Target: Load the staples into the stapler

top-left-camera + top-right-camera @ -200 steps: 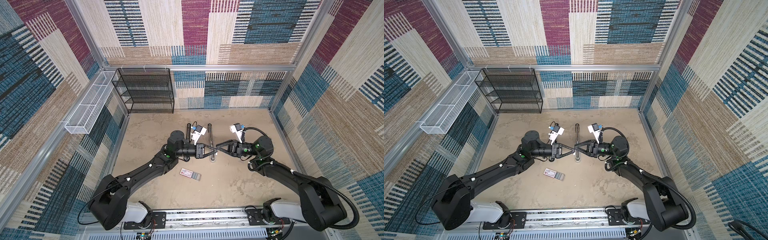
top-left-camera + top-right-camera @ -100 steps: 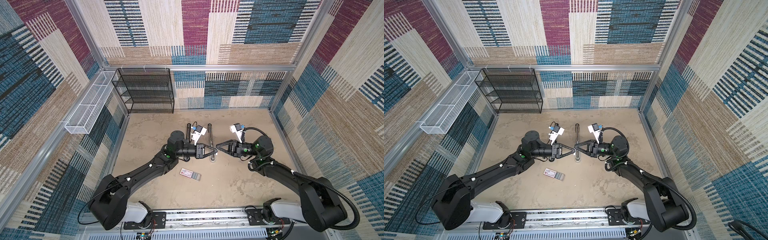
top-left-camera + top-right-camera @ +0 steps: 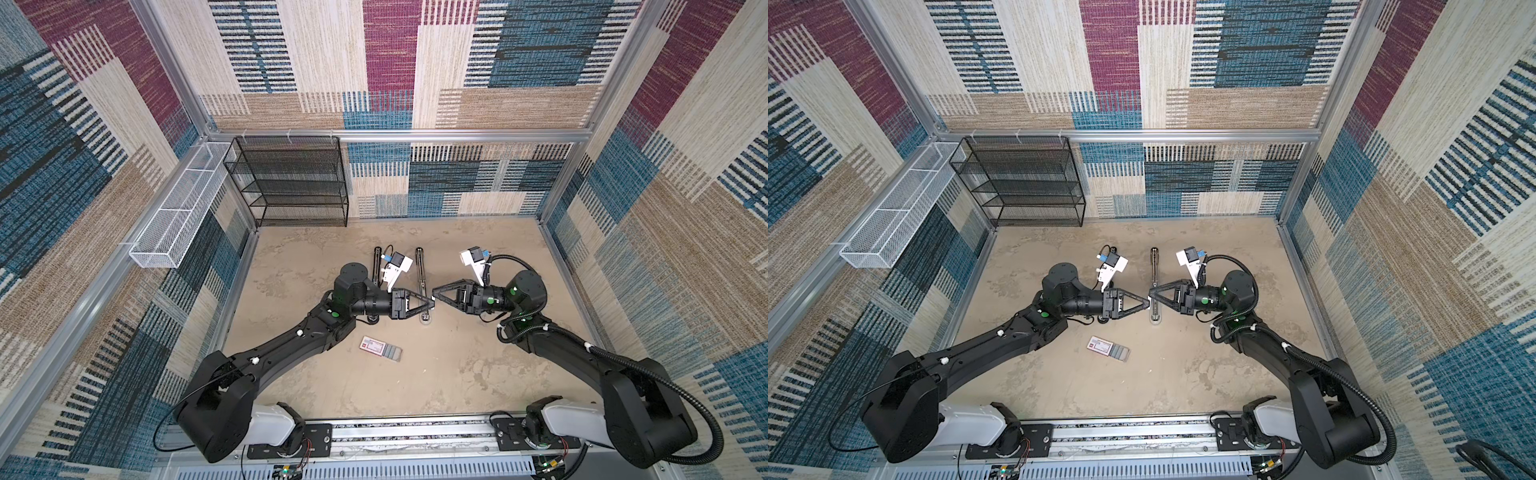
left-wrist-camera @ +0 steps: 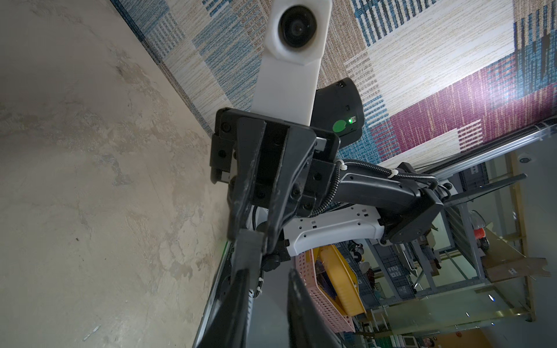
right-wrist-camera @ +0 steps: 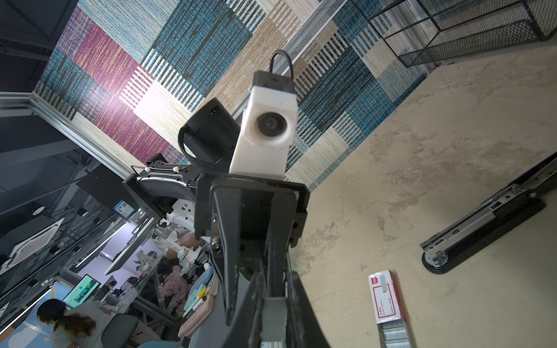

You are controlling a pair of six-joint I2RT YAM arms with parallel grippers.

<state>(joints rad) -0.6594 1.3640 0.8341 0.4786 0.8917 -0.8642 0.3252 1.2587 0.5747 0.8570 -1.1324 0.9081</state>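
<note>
Looking at both top views, the left gripper [image 3: 432,306] and right gripper [image 3: 434,296] meet tip to tip right above the nearer part of the open stapler [image 3: 420,270]. Its long axis runs off toward the back wall [image 3: 457,183], so crosswise to both arms. The right one's pinching a short grey staple strip [image 5: 272,313], while the left's jaws sit apart on nothing I can see. My guess is the right arm does the feeding once the strip lines up with that channel; the box of staples [image 3: 380,348] lies flat on the table [image 3: 457,374] on the left arm's side, nearer the base.

Even soft light, fisheye-warped edges
</note>
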